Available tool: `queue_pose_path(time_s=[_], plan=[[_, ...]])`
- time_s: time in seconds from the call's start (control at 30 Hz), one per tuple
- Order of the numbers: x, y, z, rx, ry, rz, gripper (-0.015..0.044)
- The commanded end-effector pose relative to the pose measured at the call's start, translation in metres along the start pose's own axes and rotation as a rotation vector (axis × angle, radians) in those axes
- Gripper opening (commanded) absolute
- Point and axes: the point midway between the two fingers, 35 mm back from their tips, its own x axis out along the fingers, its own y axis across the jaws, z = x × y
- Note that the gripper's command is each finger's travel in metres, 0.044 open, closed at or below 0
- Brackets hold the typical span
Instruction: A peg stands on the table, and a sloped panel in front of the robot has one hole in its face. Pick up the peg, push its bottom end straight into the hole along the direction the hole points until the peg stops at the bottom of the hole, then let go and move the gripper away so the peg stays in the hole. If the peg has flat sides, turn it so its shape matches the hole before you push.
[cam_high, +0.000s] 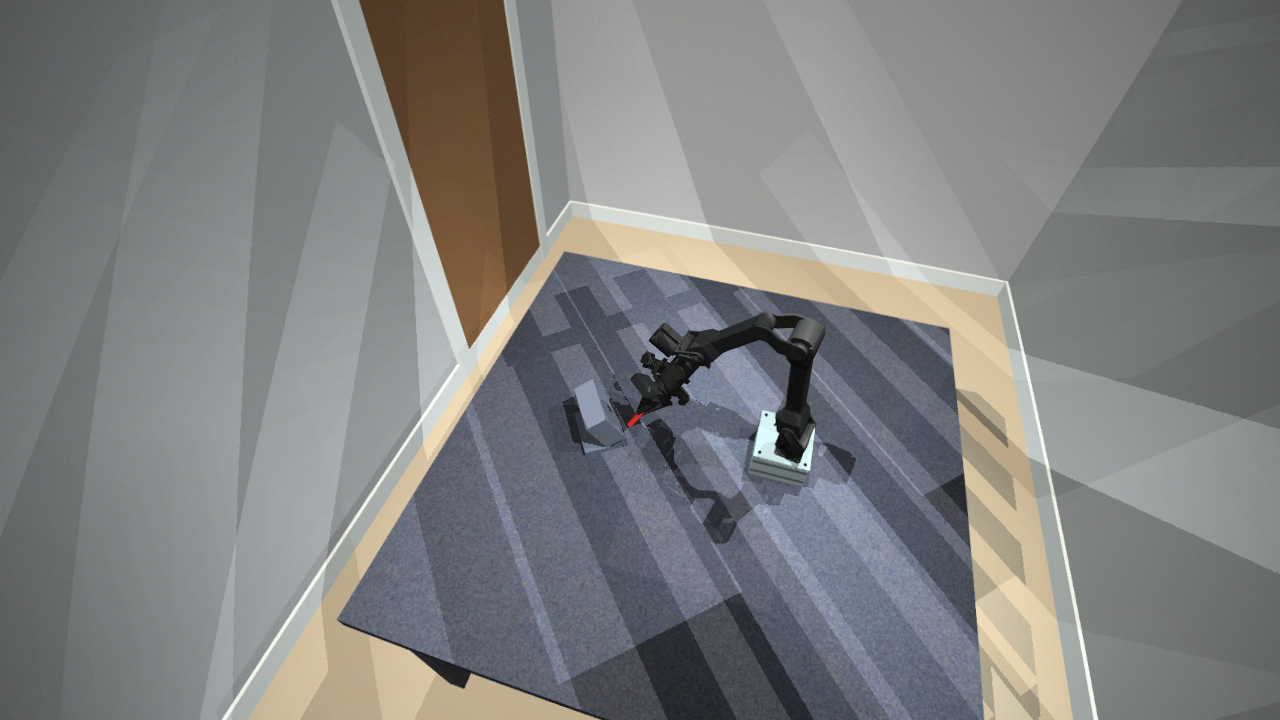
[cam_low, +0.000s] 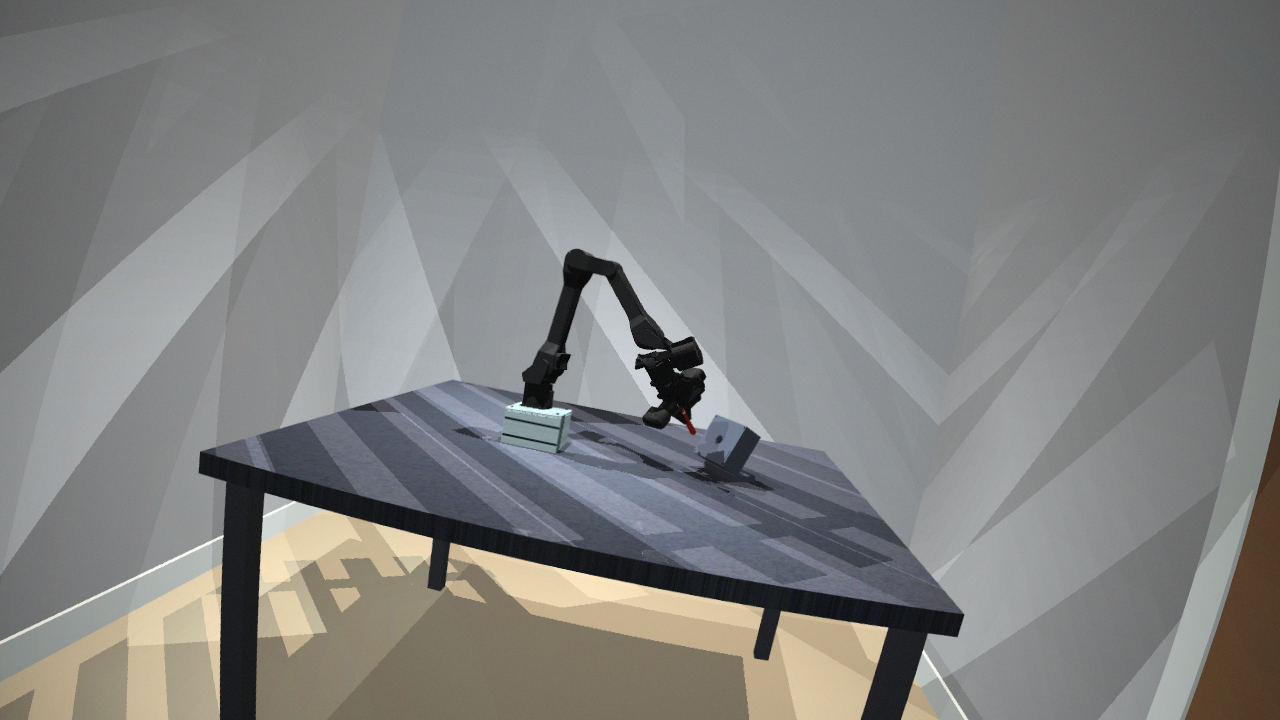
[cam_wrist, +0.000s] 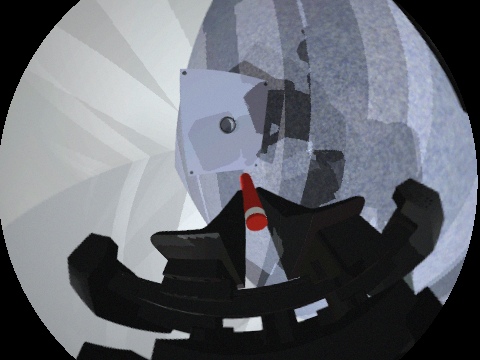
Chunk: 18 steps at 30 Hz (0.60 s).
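A round red peg (cam_high: 634, 419) (cam_low: 689, 424) (cam_wrist: 251, 196) with a pale band near its top end is between the fingers of my gripper (cam_high: 642, 411) (cam_low: 683, 412) (cam_wrist: 250, 192), which is shut on it. The peg is tilted, its free end pointing down toward the panel. The grey-blue sloped panel block (cam_high: 594, 413) (cam_low: 741, 445) (cam_wrist: 205, 100) stands just ahead. Its round hole (cam_low: 719, 438) (cam_wrist: 227, 125) is in the middle of the face. The peg's tip is off the face, in the air, and in the wrist view it appears below the panel's lower edge.
The dark blue-grey table (cam_high: 501, 582) (cam_low: 429, 492) carries everything. The arm's pale base box (cam_high: 779, 469) (cam_low: 535, 428) stands on the side away from the panel. Striped shadows cross the table and the panel face.
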Motion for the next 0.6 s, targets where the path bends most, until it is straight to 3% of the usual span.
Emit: queue_pose_path(time_s=[0.0,0.57], plan=[[-0.003,-0.003,0.002,0.022,-0.009,0.022,0.0],[-0.017,-0.012,0.015,0.08,-0.058,0.108,0.0]])
